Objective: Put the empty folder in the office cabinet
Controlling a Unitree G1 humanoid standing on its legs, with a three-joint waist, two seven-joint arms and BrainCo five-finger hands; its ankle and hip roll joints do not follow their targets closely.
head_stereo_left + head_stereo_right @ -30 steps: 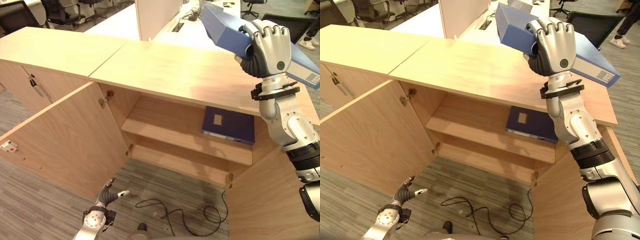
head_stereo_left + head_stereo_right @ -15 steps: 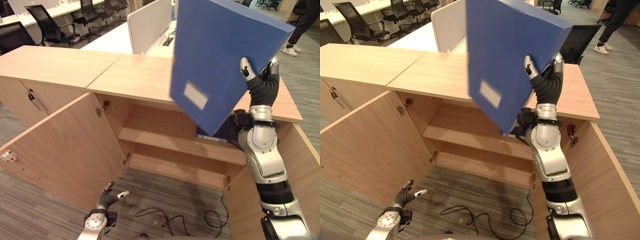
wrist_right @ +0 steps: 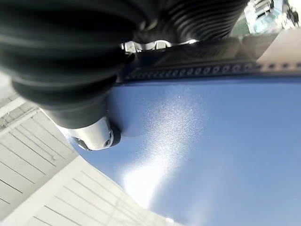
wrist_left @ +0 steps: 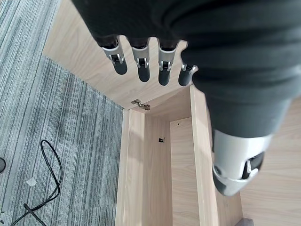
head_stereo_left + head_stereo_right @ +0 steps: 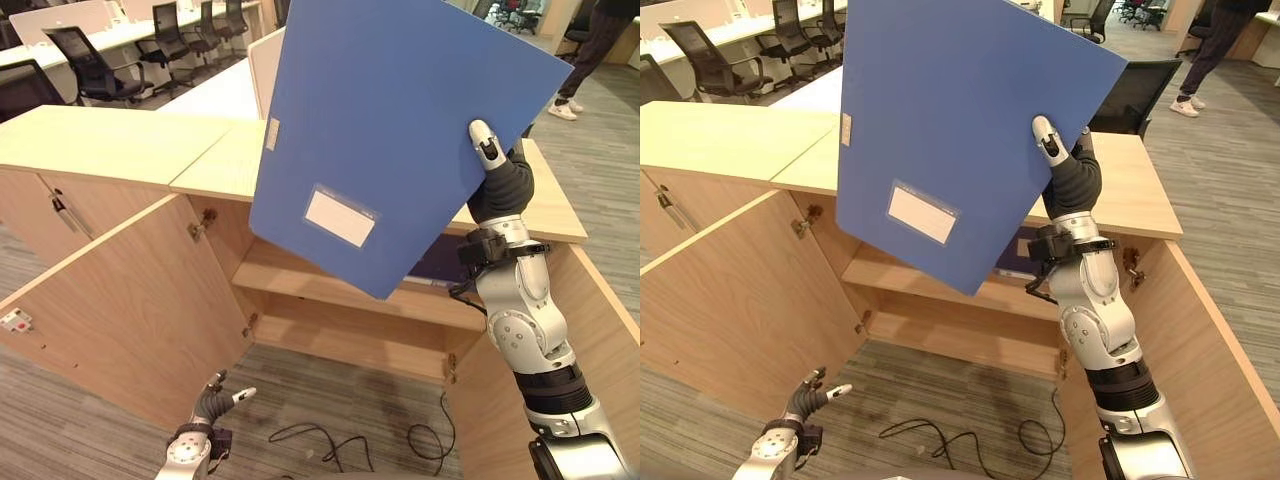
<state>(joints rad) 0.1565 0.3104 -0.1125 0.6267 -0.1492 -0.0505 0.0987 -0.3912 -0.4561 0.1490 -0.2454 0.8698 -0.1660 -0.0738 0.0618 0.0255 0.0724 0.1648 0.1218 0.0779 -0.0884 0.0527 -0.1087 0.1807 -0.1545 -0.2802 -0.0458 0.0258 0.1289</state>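
Your right hand (image 5: 497,178) is pinching the big flat blue folder with the white label pocket (image 5: 390,130) at its right edge, thumb on the front face and the fingers tucked behind, so you've got one grip point on a wide panel. The folder is up in the air, tilted, well above the light wood office cabinet (image 5: 130,135) and in front of its open compartment, so it's not in there yet.

Stuff I'd worry about:

- One-edge grip means the folder can pivot or slip out when you swing it down, since the far corner hangs well away from the hand.
- The lower corner is pointing at the front edge of the wooden shelf (image 5: 330,292). Come in at this tilt and it'll probably catch the shelf lip or the cabinet top edge instead of sliding in.
- There's already a dark blue binder (image 5: 1018,256) lying at the right end of that shelf, so you could shove into it.
- The open wooden door (image 5: 120,300) on the left side narrows your approach.

Your left hand (image 5: 215,403) is hanging well above the grey carpet floor (image 5: 60,440), fingers loose and holding nothing.
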